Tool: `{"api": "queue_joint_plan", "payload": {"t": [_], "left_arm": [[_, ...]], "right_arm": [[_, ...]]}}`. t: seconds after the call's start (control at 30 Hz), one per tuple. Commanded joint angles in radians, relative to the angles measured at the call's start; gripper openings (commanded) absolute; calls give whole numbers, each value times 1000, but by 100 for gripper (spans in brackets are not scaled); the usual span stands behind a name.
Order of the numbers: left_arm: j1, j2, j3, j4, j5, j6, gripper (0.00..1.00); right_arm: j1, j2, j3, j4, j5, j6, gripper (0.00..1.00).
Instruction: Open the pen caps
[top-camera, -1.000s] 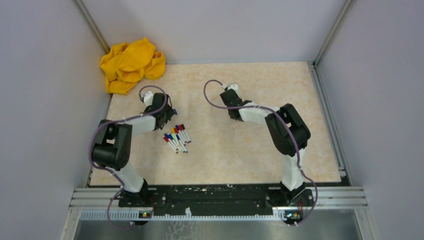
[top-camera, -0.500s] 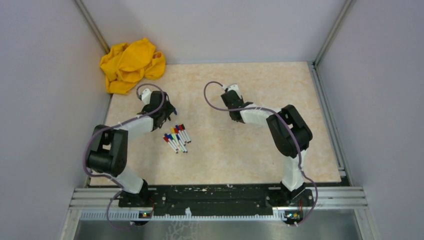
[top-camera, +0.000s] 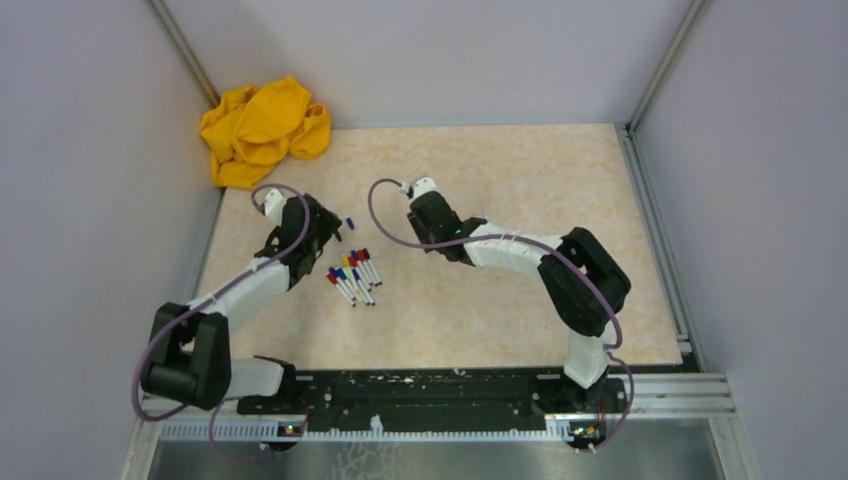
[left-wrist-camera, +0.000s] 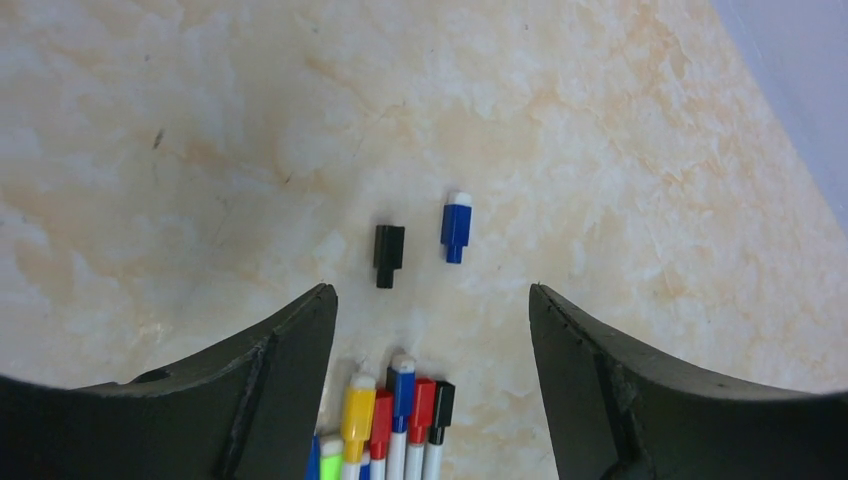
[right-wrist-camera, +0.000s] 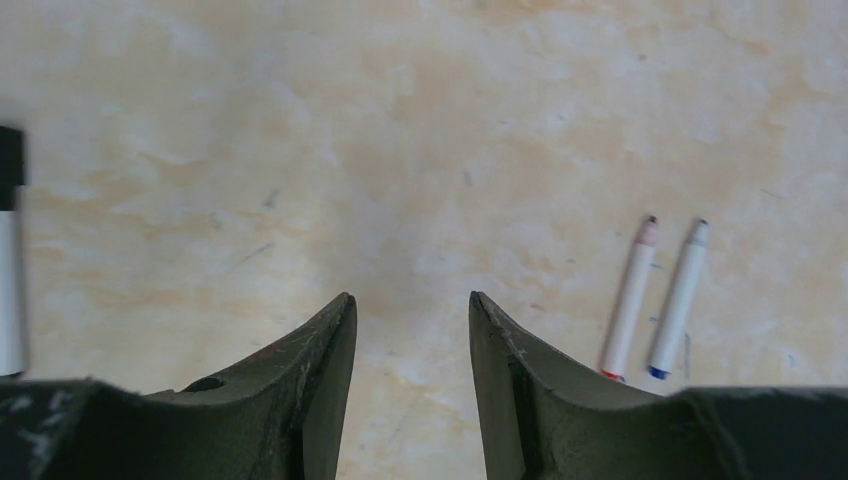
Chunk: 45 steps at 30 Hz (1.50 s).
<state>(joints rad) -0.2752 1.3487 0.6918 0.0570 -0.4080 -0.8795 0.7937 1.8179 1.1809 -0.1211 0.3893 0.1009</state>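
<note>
No legible text, label, brand, number or sign is being shown in any of the views.
</note>
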Motion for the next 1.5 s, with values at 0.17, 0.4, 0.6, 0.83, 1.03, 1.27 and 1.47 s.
{"api": "queue_joint_plan", "payload": {"t": [0.17, 0.4, 0.6, 0.83, 1.03, 1.27, 1.47], "left_arm": [[-6, -264, -180, -41, -17, -145, 79], [-7, -414, -264, -67, -32, -195, 79], [-7, -459, -270, -111, -44, -191, 79], [-7, -480, -284, -111, -51, -191, 79], [-8, -478, -281, -111, -55, -190, 79], [-7, -486, -282, -114, -62, -191, 79], [-8, -499, -283, -117, -68, -192, 79]], "right_arm": [[107, 74, 151, 15, -183, 81, 47], [148, 176, 255, -10, -232, 106, 47], [169, 239, 315, -33, -244, 120, 47], [185, 278, 352, -55, -246, 122, 47], [190, 292, 370, -69, -253, 122, 47], [201, 311, 383, -85, -253, 121, 47], [214, 330, 397, -109, -240, 118, 47]]}}
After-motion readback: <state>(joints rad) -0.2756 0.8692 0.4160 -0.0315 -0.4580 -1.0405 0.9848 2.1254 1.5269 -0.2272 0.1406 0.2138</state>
